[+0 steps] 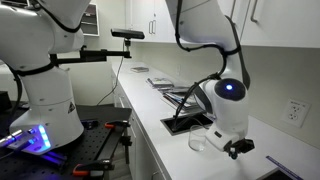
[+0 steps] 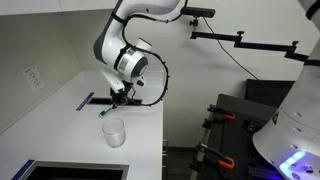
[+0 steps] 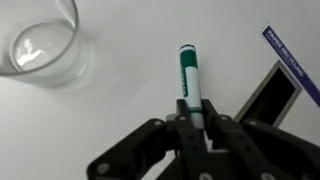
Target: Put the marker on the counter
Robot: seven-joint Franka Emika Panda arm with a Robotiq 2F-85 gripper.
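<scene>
Claw (image 3: 192, 122) clamps the marker (image 3: 189, 75) by its near end, the rest jutting forward over the counter (image 3: 120, 110).

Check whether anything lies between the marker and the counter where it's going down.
Nothing visible does. The gripper is shut on the marker, with only bare counter under it in the wrist view. The clear cup stands apart to one side, a dark flat item to the other.

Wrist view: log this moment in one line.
gripper: shut on slim green-and-white marker | below: smooth white counter | small clear cup: apart from marker | release: not yet
</scene>
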